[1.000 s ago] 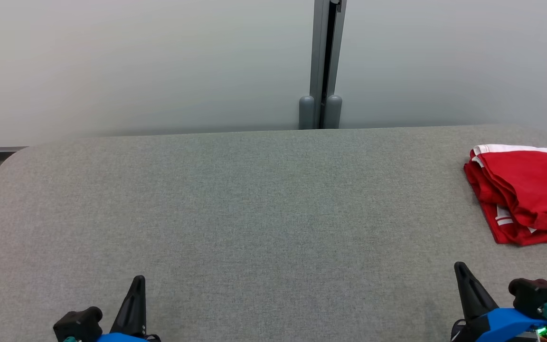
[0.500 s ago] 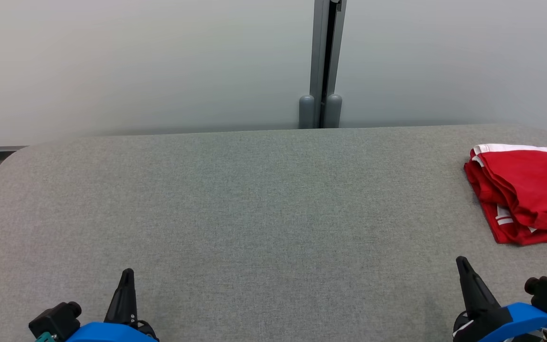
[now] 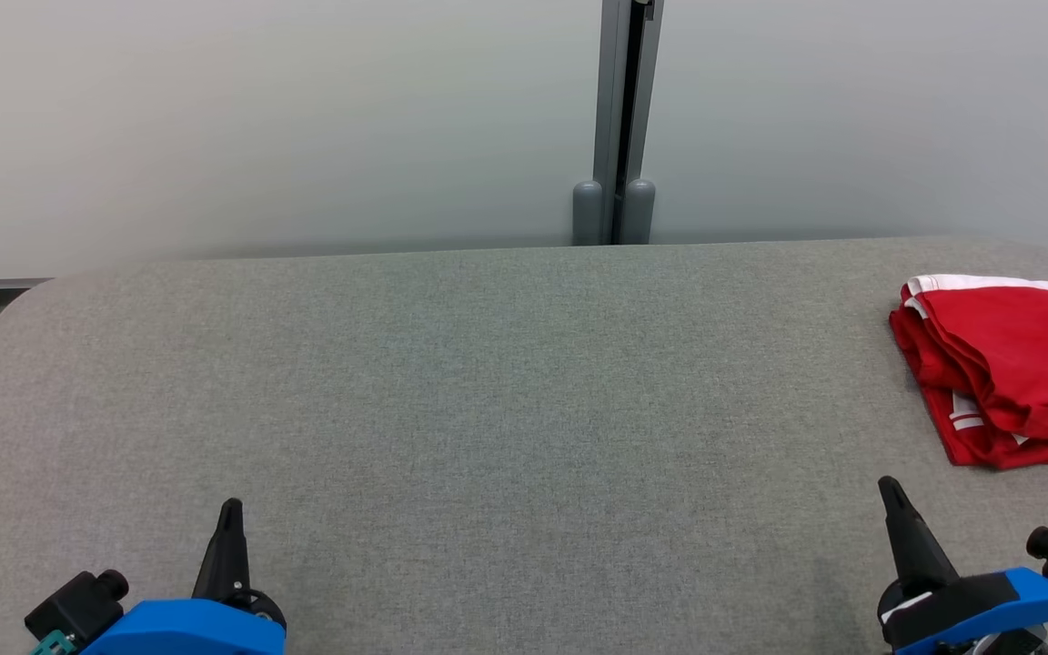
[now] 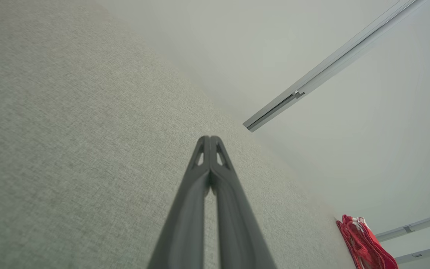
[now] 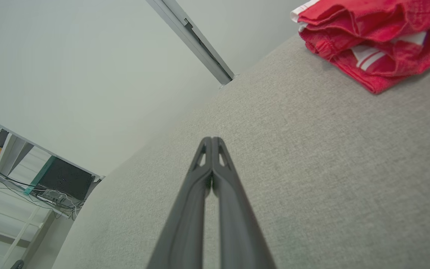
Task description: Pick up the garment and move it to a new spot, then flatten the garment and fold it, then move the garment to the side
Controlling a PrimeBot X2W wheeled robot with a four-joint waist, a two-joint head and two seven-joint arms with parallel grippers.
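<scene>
Near edge of a grey fabric-covered bench (image 3: 524,382), seen from the robot's head. At the near left corner, the left gripper (image 3: 231,508) points away from the robot, its two long dark fingers pressed together into one spike and holding nothing. The left wrist view confirms this: the left gripper (image 4: 210,140) has its fingers meeting at the tip over bare grey fabric. Compared with a second ago, this spike sits a little closer to the bench's left edge and a little further in from the near edge, and more of the blue wrist housing behind it shows.

At the near right corner, the right gripper (image 3: 890,489) is likewise closed to a point and empty. In the right wrist view the right gripper (image 5: 212,140) shows the same, with fingertips touching above the fabric. Over the last second its tip has crept slightly further in from the near edge, and its blue housing has slid toward the right edge.

Further back, against the bench's right edge and well apart from both grippers, lies the garment (image 3: 1015,364): red cloth with white trim, folded into a loose, rumpled stack. It has not shifted. The garment (image 5: 368,45) appears at the top right of the right wrist view, and the garment (image 4: 364,243) shows small in the lower right of the left wrist view.

Beyond the far edge stands a pale wall (image 3: 260,118), split by a vertical grey metal post (image 3: 622,118).
</scene>
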